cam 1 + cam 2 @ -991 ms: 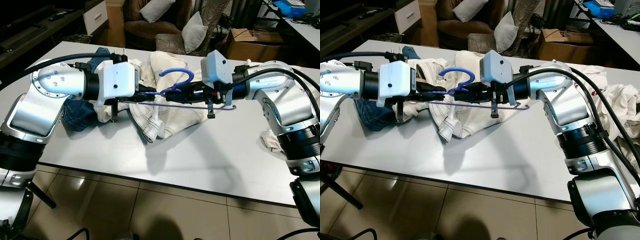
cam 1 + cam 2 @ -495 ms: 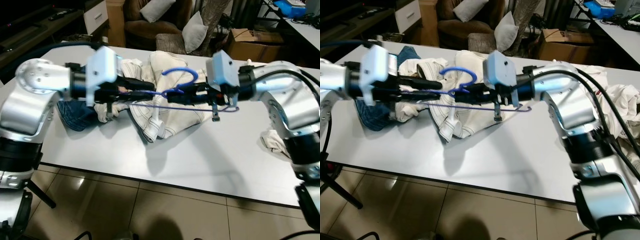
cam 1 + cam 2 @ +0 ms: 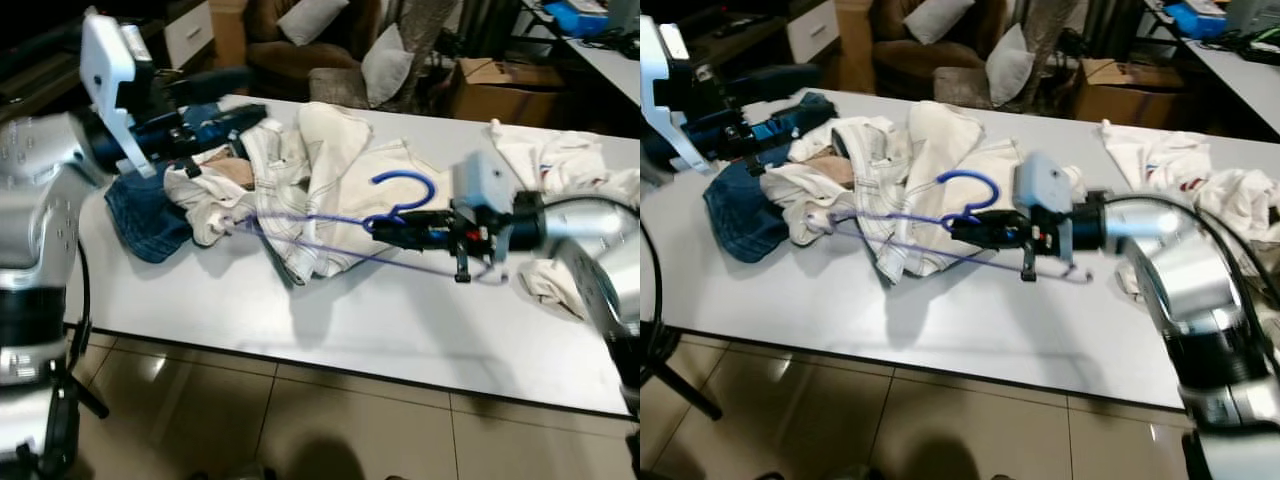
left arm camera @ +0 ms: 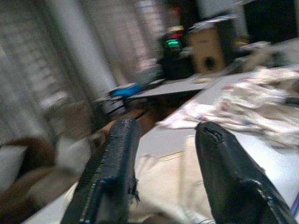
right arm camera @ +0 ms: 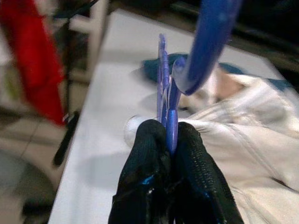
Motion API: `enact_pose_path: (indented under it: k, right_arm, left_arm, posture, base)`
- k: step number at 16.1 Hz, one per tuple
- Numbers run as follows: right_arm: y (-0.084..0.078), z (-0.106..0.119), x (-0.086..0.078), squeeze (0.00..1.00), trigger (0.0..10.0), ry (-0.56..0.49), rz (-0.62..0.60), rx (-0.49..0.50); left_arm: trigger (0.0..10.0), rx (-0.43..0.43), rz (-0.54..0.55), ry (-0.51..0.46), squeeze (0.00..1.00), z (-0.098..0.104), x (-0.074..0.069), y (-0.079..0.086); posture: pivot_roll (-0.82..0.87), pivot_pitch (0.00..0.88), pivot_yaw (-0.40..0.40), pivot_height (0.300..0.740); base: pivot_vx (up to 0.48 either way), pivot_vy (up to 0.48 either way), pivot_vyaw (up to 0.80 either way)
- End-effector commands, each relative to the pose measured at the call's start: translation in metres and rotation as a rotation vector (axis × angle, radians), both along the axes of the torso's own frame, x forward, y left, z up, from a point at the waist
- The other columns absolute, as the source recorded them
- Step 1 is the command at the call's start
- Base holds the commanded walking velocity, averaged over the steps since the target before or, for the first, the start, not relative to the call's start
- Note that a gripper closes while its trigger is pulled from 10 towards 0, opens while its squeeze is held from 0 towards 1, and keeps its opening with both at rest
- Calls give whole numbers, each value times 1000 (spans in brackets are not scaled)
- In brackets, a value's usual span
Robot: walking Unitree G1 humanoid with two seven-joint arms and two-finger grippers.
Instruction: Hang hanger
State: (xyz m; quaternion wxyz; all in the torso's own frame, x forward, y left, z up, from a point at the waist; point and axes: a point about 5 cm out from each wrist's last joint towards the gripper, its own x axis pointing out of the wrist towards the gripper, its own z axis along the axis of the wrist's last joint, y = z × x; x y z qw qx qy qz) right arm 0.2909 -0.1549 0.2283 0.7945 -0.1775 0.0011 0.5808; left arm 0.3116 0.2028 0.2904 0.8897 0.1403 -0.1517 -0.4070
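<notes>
Right gripper (image 3: 992,228): jaws clamped on blue hanger (image 3: 400,196) below hook. Left gripper (image 4: 168,172): jaws apart, empty. Risk: hanger's far end snags white garment (image 3: 320,170), drags pile, twists in pinch.

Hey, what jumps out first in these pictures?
The blue hanger pinched in the right gripper, held over the white table. Beside it sprawls a heap of cream clothes, while the left gripper hovers open above the jeans at the table's far left.
</notes>
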Motion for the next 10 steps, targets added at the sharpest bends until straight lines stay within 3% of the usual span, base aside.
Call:
enact_pose_path:
  k: [1, 2, 3, 4, 5, 7, 8, 9, 10]
  right_arm:
    - [-3, 6, -1, 0, 0, -27, -77, 50]
    - [-4, 0, -1, 0, 0, -40, -211, 88]
    - [-5, -7, -6, 0, 0, -32, -343, 125]
    - [-3, -17, -15, 0, 0, 16, -444, 173]
    - [2, -29, -21, 0, 0, 51, -572, 256]
    - [8, -41, -26, 0, 0, 81, -708, 343]
    - [13, -49, -31, 0, 784, 108, -817, 374]
    - [9, -52, -35, 0, 10000, 89, -932, 368]
    - [8, -53, -36, 0, 10000, 102, -966, 367]
  left_arm:
    - [10000, -15, 75, 27, 941, -7, -1, 3]
    - [10000, -56, 143, 75, 369, -24, -6, 5]
    - [10000, -106, 232, 148, 75, -50, -10, 2]
    - [10000, -101, 305, 221, 0, -76, -15, -5]
    - [10000, -89, 373, 278, 0, -99, -23, -16]
    - [10000, -106, 426, 339, 0, -121, -34, -26]
    - [10000, -163, 503, 360, 0, -135, -39, -29]
    - [10000, -249, 578, 377, 0, -145, -40, -31]
    - [10000, -249, 600, 371, 0, -145, -41, -32]
  posture:
    - [-74, 0, -6, 740]
    - [-87, 0, 0, 740]
    - [-103, 0, -9, 740]
    - [-94, 0, -27, 740]
    - [-78, 0, -54, 740]
    - [-78, 0, -56, 740]
    - [-107, 0, -34, 740]
    - [-116, 0, -31, 740]
    - [-105, 0, -43, 740]
  base:
    - [0, 0, 0]
    - [0, 0, 0]
    - [0, 0, 0]
    - [0, 0, 0]
    - [0, 0, 0]
    - [0, 0, 0]
    - [0, 0, 0]
    - [0, 0, 0]
    - [0, 0, 0]
